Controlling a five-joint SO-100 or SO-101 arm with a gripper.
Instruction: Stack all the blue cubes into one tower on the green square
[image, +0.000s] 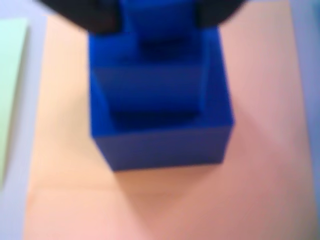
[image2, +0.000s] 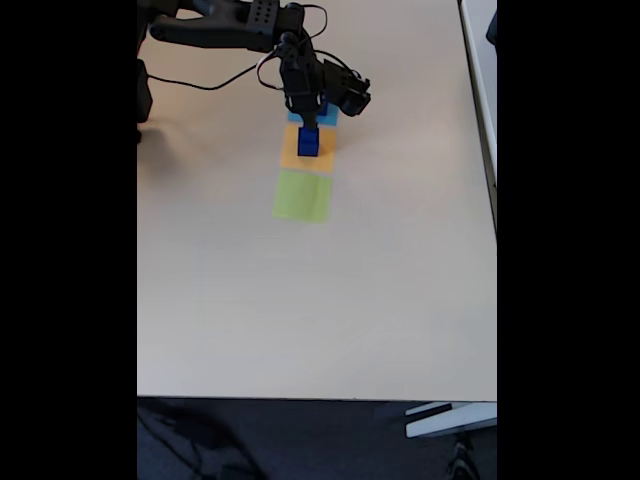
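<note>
Orange square (image2: 300, 152) and light-blue square (image2: 328, 117) adjoining on beige table (image2: 300, 300).

The whole wrist view is blurred. The gripper (image: 156, 20) is cut off by the top edge, so the jaws cannot be judged as open or closed around the topmost of the blue cubes (image: 157, 107). The green square (image: 11, 85) is cropped by the left edge. In the fixed view, the tower (image2: 309, 138) is too small for its cubes to be counted, and the light-blue square (image2: 328, 117) is largely hidden behind the arm.
</note>
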